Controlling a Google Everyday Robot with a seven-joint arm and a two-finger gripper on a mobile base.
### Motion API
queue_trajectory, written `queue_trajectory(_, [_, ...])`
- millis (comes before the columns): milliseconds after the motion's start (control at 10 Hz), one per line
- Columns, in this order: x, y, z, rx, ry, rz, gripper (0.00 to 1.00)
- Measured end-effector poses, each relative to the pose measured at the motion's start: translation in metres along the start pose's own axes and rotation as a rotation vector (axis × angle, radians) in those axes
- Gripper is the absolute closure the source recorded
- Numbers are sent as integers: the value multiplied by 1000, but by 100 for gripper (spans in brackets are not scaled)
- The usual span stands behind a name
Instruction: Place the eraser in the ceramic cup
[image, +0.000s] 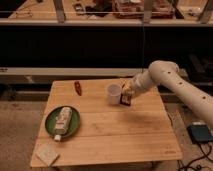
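The ceramic cup (114, 93) stands upright on the far middle of the wooden table (125, 135). My gripper (127, 94) is just right of the cup, well above its rim height, shut on the eraser (126, 100), a dark block with a reddish label that hangs below the fingers above the table. The eraser is beside the cup, not over its opening. My white arm (170, 80) reaches in from the right.
A small red oblong item (77, 88) lies at the far left of the table. A green plate (61, 121) with a pale bottle-like object sits at the left. A pale beige square pad (46, 154) lies at the front left corner. A dark device (201, 133) is on the floor at right.
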Motion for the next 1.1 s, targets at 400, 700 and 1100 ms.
queue_trajectory(400, [26,-27,25,-21,8,-36,100])
queue_trajectory(700, [46,-54,31,-22,19,-58,100])
queue_trajectory(1100, [54,-70,46,-53,0,-102,100])
